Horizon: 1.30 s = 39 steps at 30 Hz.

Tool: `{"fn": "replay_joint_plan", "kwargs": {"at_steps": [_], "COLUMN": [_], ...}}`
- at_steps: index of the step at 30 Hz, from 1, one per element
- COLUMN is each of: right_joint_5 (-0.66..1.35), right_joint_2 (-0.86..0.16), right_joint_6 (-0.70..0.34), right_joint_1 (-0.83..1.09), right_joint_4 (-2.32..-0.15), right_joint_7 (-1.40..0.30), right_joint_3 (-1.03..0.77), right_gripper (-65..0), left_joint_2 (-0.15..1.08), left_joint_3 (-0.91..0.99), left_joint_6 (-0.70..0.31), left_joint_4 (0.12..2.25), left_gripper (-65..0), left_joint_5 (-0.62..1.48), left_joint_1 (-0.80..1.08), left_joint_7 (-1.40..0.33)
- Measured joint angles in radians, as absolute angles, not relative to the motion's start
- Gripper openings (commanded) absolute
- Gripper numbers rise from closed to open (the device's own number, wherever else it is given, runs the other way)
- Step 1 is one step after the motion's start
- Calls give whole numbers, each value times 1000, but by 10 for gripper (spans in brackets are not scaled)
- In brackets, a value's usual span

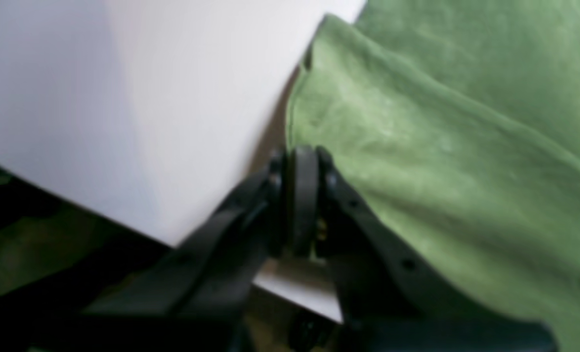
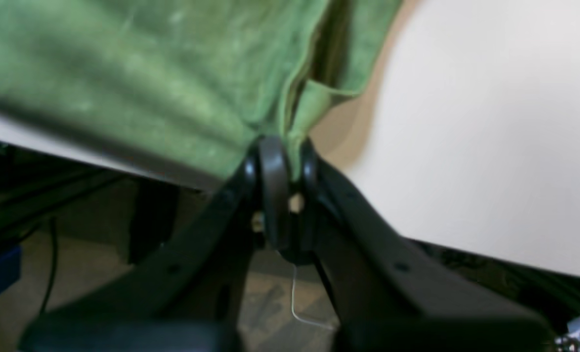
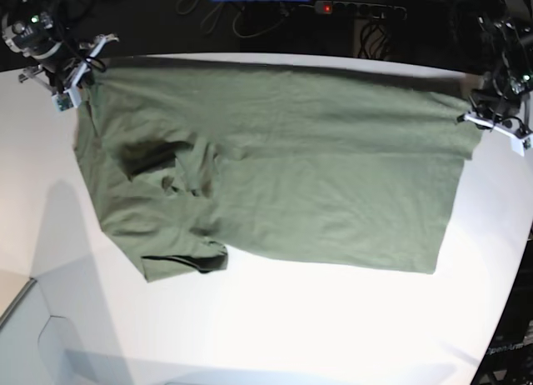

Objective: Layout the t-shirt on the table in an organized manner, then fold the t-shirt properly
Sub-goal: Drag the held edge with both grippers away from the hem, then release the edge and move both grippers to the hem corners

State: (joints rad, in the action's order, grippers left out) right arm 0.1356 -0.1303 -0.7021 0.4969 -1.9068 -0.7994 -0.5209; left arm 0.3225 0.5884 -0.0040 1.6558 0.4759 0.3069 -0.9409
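Layout step: we see the left gripper and right gripper each pinching a far corner of the t-shirt, spread on the counter. Next, we judge: smooth the bunched near-left sleeve.

The white table carries the olive t-shirt, spread wide along its far edge.

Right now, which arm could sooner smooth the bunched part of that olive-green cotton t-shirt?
Probably right: the right gripper pinches the t-shirt corner beside the bunched folds; the left gripper holds the far, flatter end. It must release first.
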Motion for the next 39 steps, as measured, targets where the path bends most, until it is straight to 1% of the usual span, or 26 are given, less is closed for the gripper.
{"fn": "replay_joint_plan", "kwargs": {"at_steps": [6, 13, 14, 19, 21, 23, 25, 28, 33, 36, 39], "right_joint_5": [136, 136, 136, 135, 136, 135, 135, 136, 130, 138, 133], "right_joint_2": [-130, -119, -119, -119, -119, -119, -119, -119, -118, -117, -130], "right_joint_6": [-702, -702, -702, -702, -702, -702, -702, -702, -703, -702, -702], "right_joint_1": [501, 519, 519, 513, 513, 513, 511, 494, 458, 402, 379], "right_joint_4": [-1907, -1907, -1907, -1885, -1878, -1874, -1874, -1874, -1845, -1787, -1755], "right_joint_7": [-799, -799, -797, -796, -795, -799, -799, -796, -803, -799, -800], "right_joint_3": [-517, -514, -514, -517, -517, -518, -519, -525, -628, -702, -735], "right_gripper": [-650, -643, -617, -447, -400, -373, -360, -357, -356, -356, -356], "left_joint_2": [330, 329, 329, 327, 327, 327, 327, 327, 327, 327, 320], "left_joint_3": [588, 588, 588, 588, 588, 588, 588, 588, 588, 588, 628], "left_joint_6": [-4, -4, -4, -4, -4, -4, -4, -4, -4, -3, -3], "left_joint_4": [1578, 1570, 1570, 1570, 1570, 1570, 1570, 1570, 1570, 1570, 1579], "left_gripper": [-648, -648, -648, -644, -640, -593, -510, -390, -229, -173, -152], "left_joint_5": [479, 479, 478, 478, 478, 478, 475, 475, 474, 475, 480], "left_joint_1": [303, 304, 303, 305, 307, 307, 307, 307, 307, 309, 306], "left_joint_7": [-942, -942, -942, -942, -941, -942, -942, -942, -946, -944, -946]}}
